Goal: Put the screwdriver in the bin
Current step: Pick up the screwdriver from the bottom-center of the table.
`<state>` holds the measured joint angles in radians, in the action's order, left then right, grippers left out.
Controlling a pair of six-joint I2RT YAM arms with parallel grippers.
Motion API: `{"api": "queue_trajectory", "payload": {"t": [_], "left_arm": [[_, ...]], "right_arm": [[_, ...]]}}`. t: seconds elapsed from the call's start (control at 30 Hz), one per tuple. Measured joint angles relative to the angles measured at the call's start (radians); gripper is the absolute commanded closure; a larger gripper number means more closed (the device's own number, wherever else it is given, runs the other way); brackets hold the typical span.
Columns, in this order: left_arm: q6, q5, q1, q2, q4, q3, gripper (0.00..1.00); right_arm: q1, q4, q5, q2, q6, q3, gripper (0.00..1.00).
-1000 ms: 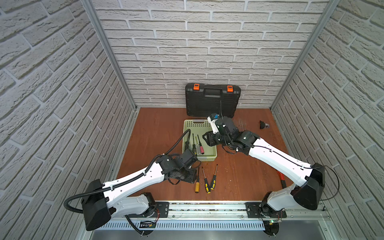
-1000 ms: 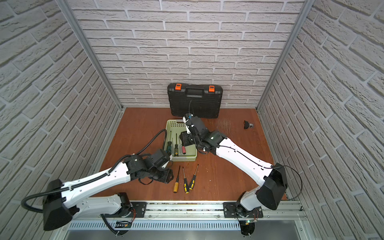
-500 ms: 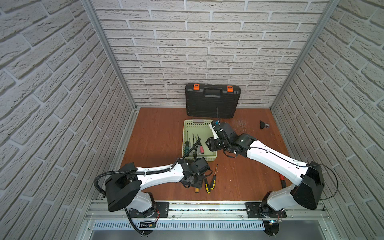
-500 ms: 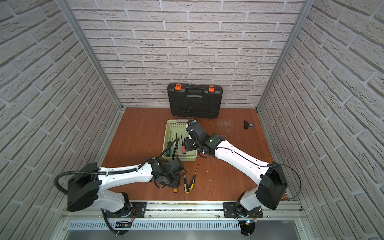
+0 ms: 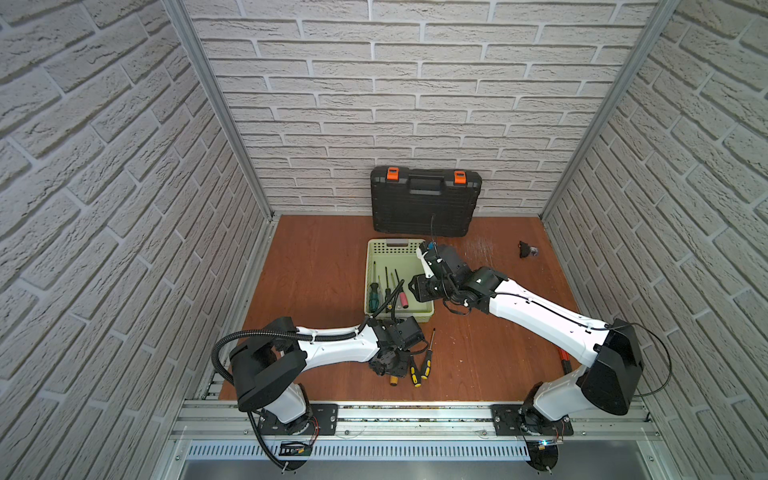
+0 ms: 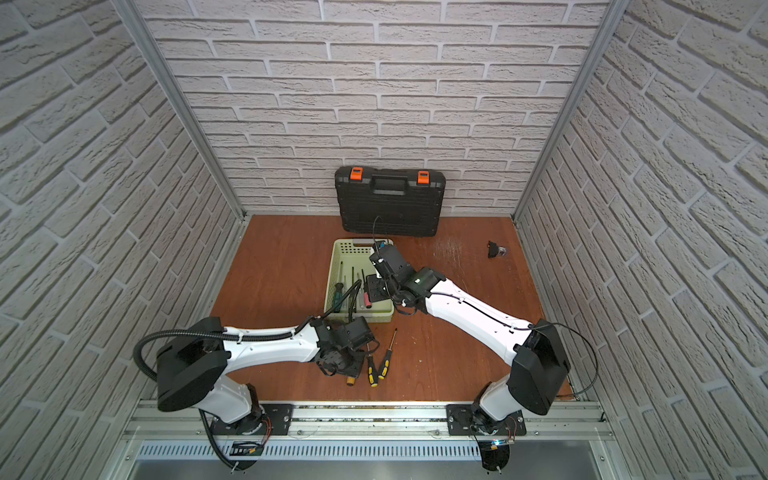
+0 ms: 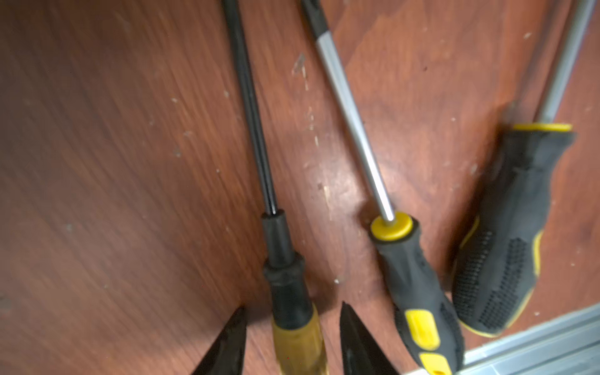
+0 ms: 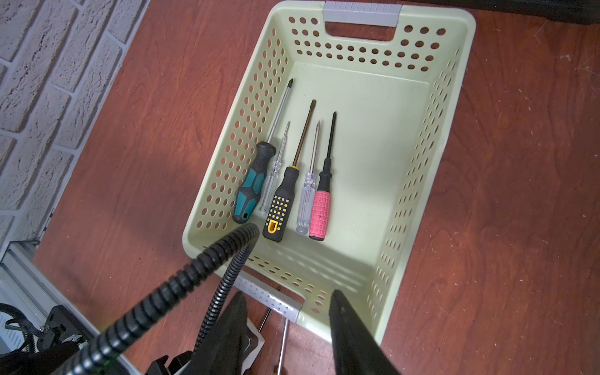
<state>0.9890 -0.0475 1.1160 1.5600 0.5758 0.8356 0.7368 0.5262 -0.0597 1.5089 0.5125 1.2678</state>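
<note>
An amber-handled screwdriver (image 7: pixel 297 344) with a black shaft lies on the wooden table, in front of the bin. My left gripper (image 7: pixel 292 308) is down over it. Its fingers stand on either side of the handle with a gap on each side, so it is open. In both top views only the handle's end (image 5: pixel 393 380) (image 6: pixel 351 380) shows past the left gripper (image 5: pixel 390 365). The pale green bin (image 8: pixel 373 130) (image 5: pixel 367 282) holds several screwdrivers. My right gripper (image 8: pixel 288 293) (image 5: pixel 419 286) hovers open and empty over the bin's near end.
Two black-and-yellow screwdrivers (image 7: pixel 412 276) (image 7: pixel 506 233) lie right beside the amber one, close to the front rail (image 7: pixel 535 341). A black toolcase (image 5: pixel 426 201) stands at the back wall. A small black part (image 5: pixel 525 249) lies at the back right. A red-handled tool (image 5: pixel 563 359) lies by the right arm.
My left arm has swung right and dropped onto the loose screwdrivers, and its jaws have narrowed around the amber handle. My right gripper has shifted slightly over the bin.
</note>
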Motion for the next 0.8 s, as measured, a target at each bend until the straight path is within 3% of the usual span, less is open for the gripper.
{"api": "queue_trajectory", "payload": {"t": [0.1, 0.27, 0.43, 0.6, 0.8], "left_arm": [[0.002, -0.003, 0.002, 0.005, -0.001, 0.001, 0.78], [0.004, -0.006, 0.005, 0.008, 0.005, 0.005, 0.91], [0.0, -0.007, 0.006, -0.015, 0.034, 0.005, 0.93], [-0.002, -0.029, -0.014, -0.144, 0.15, 0.039, 0.93], [-0.024, -0.109, -0.147, -0.314, 0.302, 0.154, 0.92]], "right_arm": [[0.0, -0.005, 0.005, 0.004, 0.004, 0.0, 0.56], [0.0, -0.018, 0.009, 0.008, 0.005, 0.0, 0.56], [0.0, -0.031, 0.011, 0.014, 0.008, 0.0, 0.56], [0.0, -0.033, 0.01, 0.024, 0.006, 0.001, 0.56], [-0.002, -0.026, -0.004, 0.023, 0.003, 0.004, 0.56]]}}
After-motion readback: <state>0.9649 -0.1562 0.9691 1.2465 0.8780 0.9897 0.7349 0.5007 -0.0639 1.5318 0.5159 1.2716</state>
